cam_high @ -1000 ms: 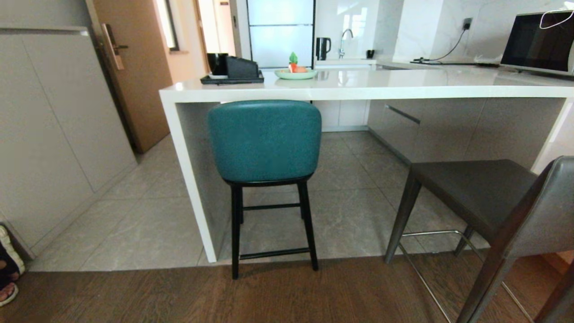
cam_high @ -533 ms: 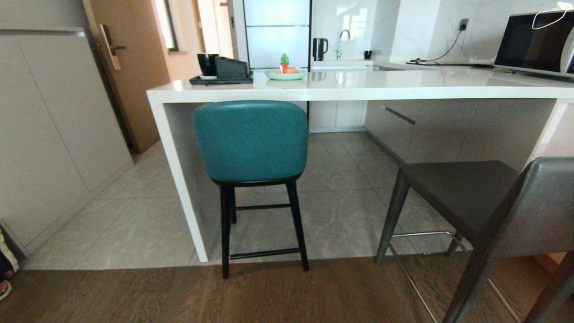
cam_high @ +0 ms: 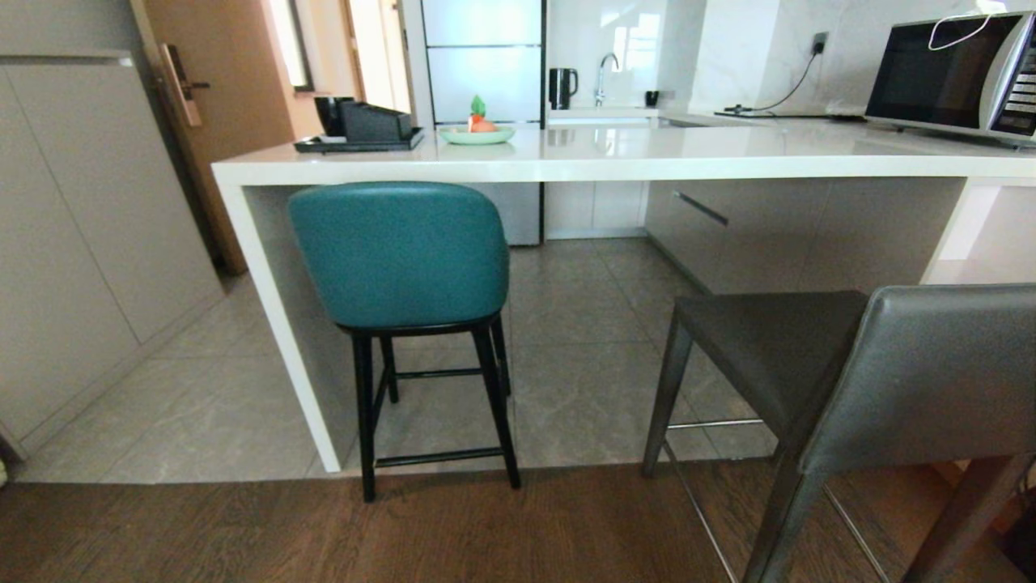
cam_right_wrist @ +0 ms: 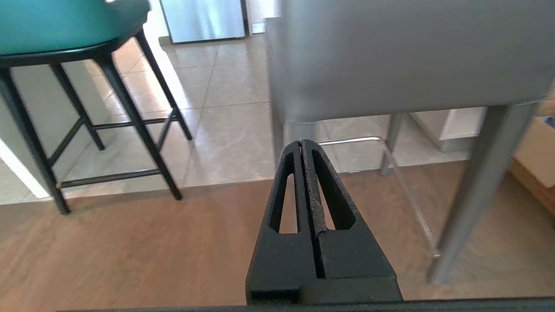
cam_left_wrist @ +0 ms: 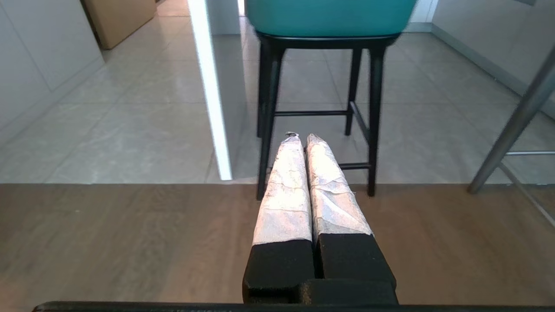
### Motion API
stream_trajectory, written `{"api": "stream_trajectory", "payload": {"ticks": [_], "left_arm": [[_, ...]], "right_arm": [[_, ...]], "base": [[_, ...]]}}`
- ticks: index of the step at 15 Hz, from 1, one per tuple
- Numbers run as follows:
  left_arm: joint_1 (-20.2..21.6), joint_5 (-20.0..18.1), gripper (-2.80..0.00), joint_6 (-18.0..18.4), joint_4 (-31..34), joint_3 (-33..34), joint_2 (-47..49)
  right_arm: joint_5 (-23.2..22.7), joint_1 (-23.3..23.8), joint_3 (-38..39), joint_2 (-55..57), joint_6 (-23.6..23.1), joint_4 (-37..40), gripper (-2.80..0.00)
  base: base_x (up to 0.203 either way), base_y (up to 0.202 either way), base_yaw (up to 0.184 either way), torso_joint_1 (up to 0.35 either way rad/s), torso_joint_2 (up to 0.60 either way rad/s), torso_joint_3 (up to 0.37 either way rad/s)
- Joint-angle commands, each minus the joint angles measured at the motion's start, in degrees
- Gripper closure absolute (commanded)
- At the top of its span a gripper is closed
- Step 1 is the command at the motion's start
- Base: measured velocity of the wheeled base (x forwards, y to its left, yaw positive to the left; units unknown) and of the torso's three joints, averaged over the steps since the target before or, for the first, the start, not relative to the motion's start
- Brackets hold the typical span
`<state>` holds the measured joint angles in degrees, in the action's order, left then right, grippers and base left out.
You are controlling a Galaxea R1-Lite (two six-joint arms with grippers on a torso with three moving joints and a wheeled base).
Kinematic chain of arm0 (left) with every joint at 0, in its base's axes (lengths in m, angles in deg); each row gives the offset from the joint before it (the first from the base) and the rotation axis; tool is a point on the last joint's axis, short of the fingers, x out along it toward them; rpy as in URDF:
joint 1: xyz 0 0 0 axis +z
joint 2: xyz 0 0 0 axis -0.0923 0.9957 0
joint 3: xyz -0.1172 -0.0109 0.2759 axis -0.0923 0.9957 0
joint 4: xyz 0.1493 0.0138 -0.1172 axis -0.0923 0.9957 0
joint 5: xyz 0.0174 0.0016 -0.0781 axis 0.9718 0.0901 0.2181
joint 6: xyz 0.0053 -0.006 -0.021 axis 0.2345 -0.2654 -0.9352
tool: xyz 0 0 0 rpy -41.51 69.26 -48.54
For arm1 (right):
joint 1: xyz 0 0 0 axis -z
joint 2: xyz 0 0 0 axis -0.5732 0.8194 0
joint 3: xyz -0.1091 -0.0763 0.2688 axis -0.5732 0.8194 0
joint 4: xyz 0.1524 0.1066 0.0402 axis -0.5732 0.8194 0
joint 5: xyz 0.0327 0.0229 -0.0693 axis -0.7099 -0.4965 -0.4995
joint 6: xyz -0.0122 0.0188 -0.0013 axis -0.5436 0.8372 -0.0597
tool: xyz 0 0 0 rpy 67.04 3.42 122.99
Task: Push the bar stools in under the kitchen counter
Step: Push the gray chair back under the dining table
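Note:
The teal bar stool [cam_high: 401,255] with thin black legs stands tucked against the kitchen counter [cam_high: 566,158], beside its white side panel [cam_high: 275,324]. The grey bar stool [cam_high: 923,372] stands pulled out at the near right, its seat [cam_high: 769,348] clear of the counter edge. Neither arm shows in the head view. My left gripper [cam_left_wrist: 299,138], its fingers wrapped in white, is shut and low over the wood floor, pointing at the teal stool's legs [cam_left_wrist: 266,117]. My right gripper [cam_right_wrist: 302,143] is shut, just behind the grey stool's back [cam_right_wrist: 407,56].
On the counter stand a black tray with cups [cam_high: 360,134], a green plate of fruit [cam_high: 476,134] and a microwave [cam_high: 947,77]. A brown door [cam_high: 210,121] and grey cabinets [cam_high: 73,243] lie to the left. Tile floor [cam_high: 583,380] meets wood floor [cam_high: 405,534] under the stools.
The whole head view has shifted left, so the camera has turned or moved to the right. The grey stool now fills more of the near right; the stools themselves have not visibly moved.

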<state>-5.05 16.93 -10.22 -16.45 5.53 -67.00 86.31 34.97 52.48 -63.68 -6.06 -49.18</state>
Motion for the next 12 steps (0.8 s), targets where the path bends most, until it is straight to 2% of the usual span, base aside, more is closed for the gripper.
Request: {"api": "stream_trajectory", "payload": {"ticks": [1,12], "left_arm": [[0.0,0.0,0.0,0.0,0.0,0.2,0.1],[0.0,0.0,0.0,0.0,0.0,0.2,0.1]], "right_arm": [[0.0,0.0,0.3,0.1,0.0,0.0,0.0],[0.0,0.0,0.3,0.1,0.0,0.0,0.0]], "base": [[0.0,-0.198,-0.001,0.002,0.0,0.002],[0.0,-0.194,0.003,0.0,0.0,0.003]]}}
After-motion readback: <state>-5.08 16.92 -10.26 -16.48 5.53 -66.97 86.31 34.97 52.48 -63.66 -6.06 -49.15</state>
